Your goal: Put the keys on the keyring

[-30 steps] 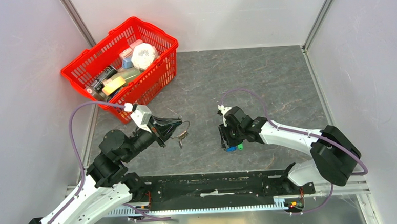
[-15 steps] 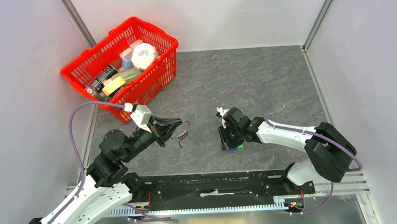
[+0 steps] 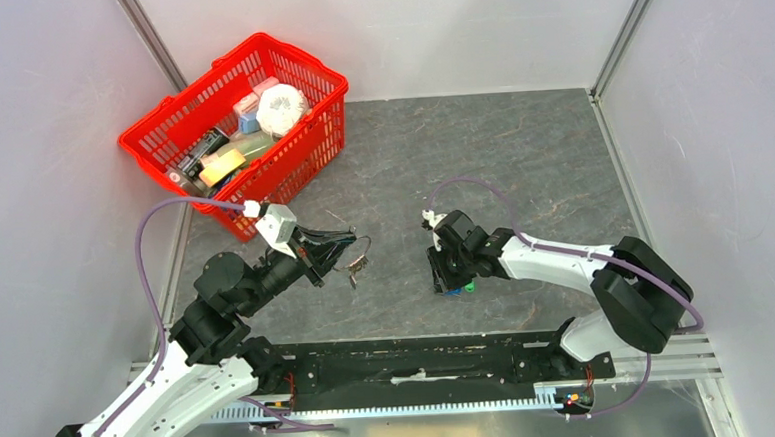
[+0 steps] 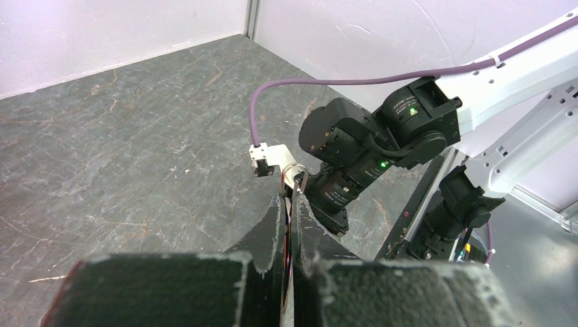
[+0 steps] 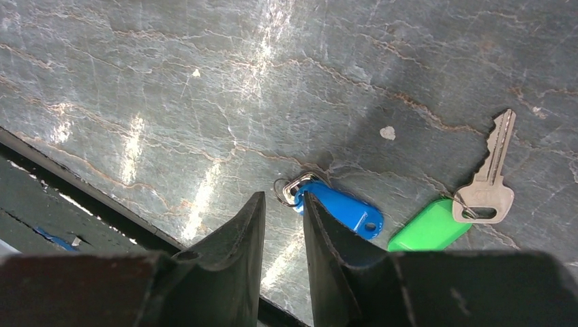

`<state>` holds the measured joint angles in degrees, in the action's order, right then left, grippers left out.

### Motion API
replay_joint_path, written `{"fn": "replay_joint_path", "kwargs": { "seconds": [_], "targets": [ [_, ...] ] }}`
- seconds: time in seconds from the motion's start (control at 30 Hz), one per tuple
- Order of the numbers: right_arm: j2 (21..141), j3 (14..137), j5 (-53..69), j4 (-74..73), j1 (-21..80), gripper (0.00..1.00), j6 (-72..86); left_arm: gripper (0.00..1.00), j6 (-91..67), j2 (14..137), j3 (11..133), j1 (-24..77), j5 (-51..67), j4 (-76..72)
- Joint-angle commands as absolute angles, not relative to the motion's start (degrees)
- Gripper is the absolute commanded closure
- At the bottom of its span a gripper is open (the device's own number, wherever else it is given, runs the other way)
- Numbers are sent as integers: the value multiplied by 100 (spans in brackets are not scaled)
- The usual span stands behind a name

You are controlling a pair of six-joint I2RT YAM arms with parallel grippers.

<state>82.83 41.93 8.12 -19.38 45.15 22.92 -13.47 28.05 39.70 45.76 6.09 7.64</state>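
My left gripper (image 3: 345, 251) is shut on the keyring (image 3: 359, 252), a thin silver ring with small silver keys dangling from it, held above the table. In the left wrist view the ring's wire (image 4: 294, 174) pokes out from the closed fingertips. My right gripper (image 3: 447, 273) is low over the loose keys and open a narrow gap. In the right wrist view its fingertips (image 5: 283, 197) straddle the small ring of the blue-tagged key (image 5: 341, 211). A green tag (image 5: 429, 228) with a plain silver key (image 5: 492, 174) lies just to the right.
A red basket (image 3: 305, 153) full of items stands at the back left. A black rail (image 3: 421, 362) runs along the table's near edge, close below the loose keys. Grey walls enclose the table on three sides.
My right gripper has edged slightly left over the blue and green keys. The left arm holds still with the keyring.
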Motion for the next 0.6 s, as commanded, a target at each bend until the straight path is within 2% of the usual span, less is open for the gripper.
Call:
{"fn": "replay_joint_path", "kwargs": {
  "seconds": [0.0, 0.57],
  "targets": [
    [8375, 4414, 784, -1910, 4500, 66, 2262, 98, -1371, 2799, 4074, 4570, 624, 580],
    [8542, 4517, 721, -1930, 4507, 78, 2352, 98, -1362, 2742, 4085, 4570, 616, 615]
  ]
}}
